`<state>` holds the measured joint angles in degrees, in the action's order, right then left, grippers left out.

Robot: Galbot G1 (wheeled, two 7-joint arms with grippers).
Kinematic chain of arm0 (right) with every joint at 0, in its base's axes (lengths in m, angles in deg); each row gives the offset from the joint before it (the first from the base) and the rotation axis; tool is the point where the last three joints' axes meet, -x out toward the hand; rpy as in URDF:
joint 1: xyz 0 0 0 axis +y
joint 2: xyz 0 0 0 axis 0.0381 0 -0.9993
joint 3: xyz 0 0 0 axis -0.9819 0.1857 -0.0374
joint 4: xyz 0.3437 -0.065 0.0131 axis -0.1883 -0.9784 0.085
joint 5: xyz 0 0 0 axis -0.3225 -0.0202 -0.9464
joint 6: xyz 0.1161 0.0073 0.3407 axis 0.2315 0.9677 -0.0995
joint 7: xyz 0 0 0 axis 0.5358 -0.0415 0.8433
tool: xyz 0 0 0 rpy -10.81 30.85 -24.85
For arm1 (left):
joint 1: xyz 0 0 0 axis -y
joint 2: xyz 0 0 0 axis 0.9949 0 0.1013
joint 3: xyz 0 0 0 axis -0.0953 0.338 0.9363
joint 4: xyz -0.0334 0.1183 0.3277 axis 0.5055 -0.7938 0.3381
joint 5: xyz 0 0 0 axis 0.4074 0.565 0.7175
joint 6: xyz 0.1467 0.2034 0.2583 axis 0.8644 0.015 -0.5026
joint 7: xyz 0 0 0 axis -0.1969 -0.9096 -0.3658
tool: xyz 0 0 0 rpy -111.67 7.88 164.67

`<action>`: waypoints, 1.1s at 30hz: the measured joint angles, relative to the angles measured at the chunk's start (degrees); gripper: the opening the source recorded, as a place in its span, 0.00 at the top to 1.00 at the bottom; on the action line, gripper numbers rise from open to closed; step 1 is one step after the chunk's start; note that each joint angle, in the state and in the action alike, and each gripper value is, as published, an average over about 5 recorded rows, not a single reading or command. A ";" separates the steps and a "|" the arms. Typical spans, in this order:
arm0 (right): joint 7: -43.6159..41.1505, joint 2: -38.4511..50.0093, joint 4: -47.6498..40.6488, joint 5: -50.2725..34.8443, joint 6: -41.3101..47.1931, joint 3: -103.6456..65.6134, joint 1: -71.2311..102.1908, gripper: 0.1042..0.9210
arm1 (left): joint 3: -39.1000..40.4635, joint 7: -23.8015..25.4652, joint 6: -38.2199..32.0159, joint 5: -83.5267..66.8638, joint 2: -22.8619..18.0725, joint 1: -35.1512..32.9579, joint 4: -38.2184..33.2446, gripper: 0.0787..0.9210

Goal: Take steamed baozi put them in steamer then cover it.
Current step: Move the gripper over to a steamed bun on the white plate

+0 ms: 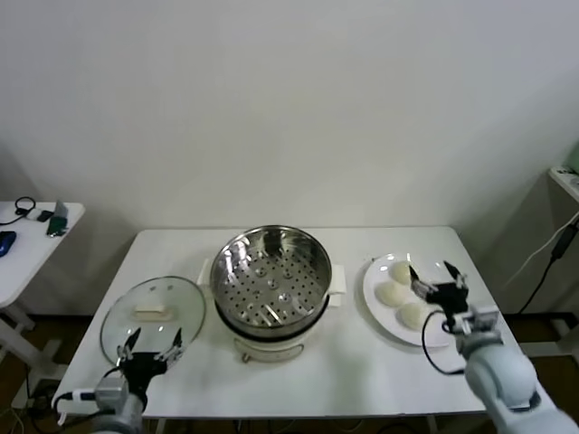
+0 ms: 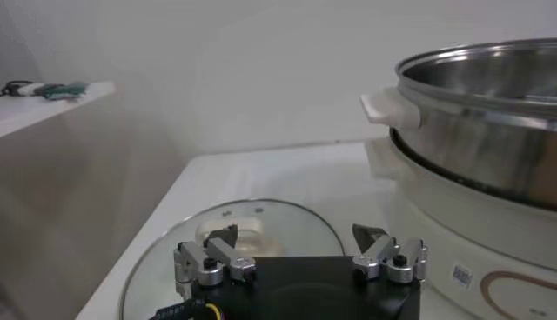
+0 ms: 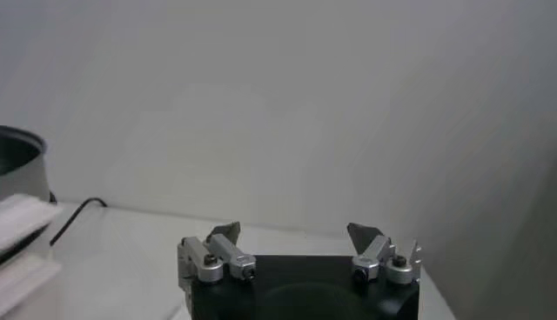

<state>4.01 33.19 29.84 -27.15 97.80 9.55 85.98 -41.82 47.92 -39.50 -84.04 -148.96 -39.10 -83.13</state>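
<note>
The steel steamer [image 1: 270, 274] with a perforated bottom sits empty on its white pot base at the table's middle; its side shows in the left wrist view [image 2: 487, 122]. Three cream-white baozi [image 1: 393, 294] show on a white plate [image 1: 373, 298] at the right; a fourth may be hidden behind my right arm. My right gripper [image 1: 431, 274] is open and empty above the plate; it also shows in the right wrist view [image 3: 296, 235]. The glass lid [image 1: 152, 315] lies flat at the left. My left gripper [image 1: 152, 342] is open over the lid's near edge, as in the left wrist view [image 2: 296, 236].
A small side table [image 1: 27, 237] with cables and small items stands at the far left. A black cable [image 1: 552, 258] hangs at the right. The table's front edge runs just below the left gripper.
</note>
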 measured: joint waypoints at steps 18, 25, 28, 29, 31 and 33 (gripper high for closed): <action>-49.81 6.58 -34.00 18.71 -16.32 60.17 -61.97 0.12 | 0.94 1.08 -0.15 0.14 0.51 1.07 0.27 0.12; -59.17 0.90 -46.32 19.09 -19.54 72.96 -71.89 0.12 | 1.30 1.46 -0.18 0.12 0.79 1.69 0.61 0.12; -61.33 -1.80 -51.14 18.98 -20.29 74.83 -72.94 0.12 | 1.14 1.58 -0.15 -0.05 0.98 1.97 0.71 0.12; -61.91 -2.74 -52.72 19.01 -20.54 75.11 -73.03 0.12 | 1.07 1.59 -0.14 -0.10 1.04 2.03 0.75 0.12; -62.91 -4.60 -55.73 19.22 -21.08 75.30 -72.88 0.12 | 0.90 1.62 -0.11 -0.15 1.17 2.14 0.86 0.12; -63.76 -6.41 -58.53 19.64 -21.59 75.11 -72.37 0.12 | 0.77 1.64 -0.08 -0.17 1.26 2.20 0.97 0.12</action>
<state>-59.75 26.78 -28.69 -7.51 76.21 84.66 13.60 -41.05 49.56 -39.58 -84.21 -147.70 -36.91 -82.16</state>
